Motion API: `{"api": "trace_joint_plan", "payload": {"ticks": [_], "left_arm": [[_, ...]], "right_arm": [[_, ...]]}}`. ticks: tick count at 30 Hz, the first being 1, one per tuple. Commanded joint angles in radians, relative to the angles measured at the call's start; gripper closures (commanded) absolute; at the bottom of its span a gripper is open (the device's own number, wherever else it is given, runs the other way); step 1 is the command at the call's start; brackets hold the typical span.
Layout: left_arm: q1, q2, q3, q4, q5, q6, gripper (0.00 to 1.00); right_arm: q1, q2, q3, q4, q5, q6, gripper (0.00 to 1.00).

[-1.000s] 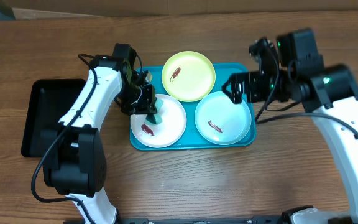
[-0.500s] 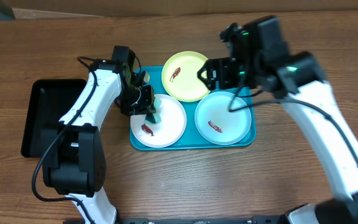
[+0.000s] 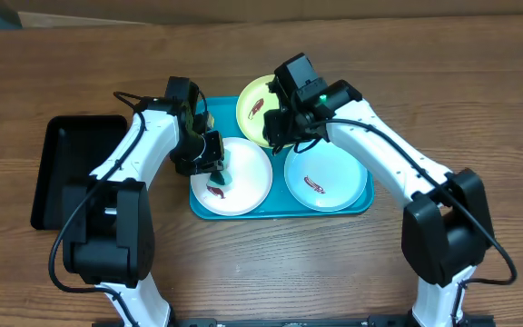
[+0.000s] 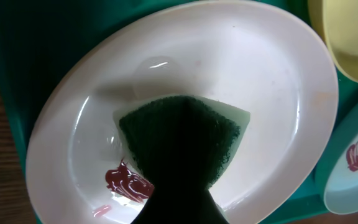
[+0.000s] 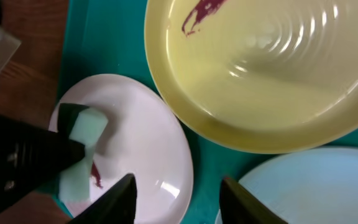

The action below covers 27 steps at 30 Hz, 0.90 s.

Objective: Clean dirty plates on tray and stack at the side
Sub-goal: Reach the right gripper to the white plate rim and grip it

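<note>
We see the left tool (image 3: 213, 163) clamped shut on a green sponge (image 4: 179, 134), which sits on the white plate (image 3: 251, 168) just beside a red smear (image 4: 128, 183). The right tool (image 5: 182, 199) hovers with its fingers partly apart and empty, above where that plate nears the yellow-green plate (image 5: 266, 68). These two and the pale-rimmed plate (image 3: 327, 173) lie side by side in the turquoise tray (image 3: 280, 212) on the wooden surface (image 3: 479, 73). A black bin (image 3: 62, 173) lies beyond the left arm.
</note>
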<state>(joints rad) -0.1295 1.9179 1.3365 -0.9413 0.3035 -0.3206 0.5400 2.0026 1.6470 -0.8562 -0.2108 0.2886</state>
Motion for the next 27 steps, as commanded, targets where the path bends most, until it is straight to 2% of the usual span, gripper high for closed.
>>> {"api": "trace_joint_plan", "payload": {"ticks": [1, 10, 27], "left_arm": [[-0.002, 0.008, -0.001, 0.004, -0.040, -0.024, 0.96], [-0.002, 0.008, -0.001, 0.006, -0.041, -0.028, 0.96], [-0.002, 0.008, -0.001, 0.002, -0.041, -0.028, 0.96]], "right_arm": [[-0.003, 0.042, 0.002, 0.008, 0.020, 0.004, 0.58], [0.020, 0.145, 0.002, 0.019, 0.009, -0.012, 0.58], [0.061, 0.153, -0.036, 0.007, 0.059, -0.011, 0.58]]}}
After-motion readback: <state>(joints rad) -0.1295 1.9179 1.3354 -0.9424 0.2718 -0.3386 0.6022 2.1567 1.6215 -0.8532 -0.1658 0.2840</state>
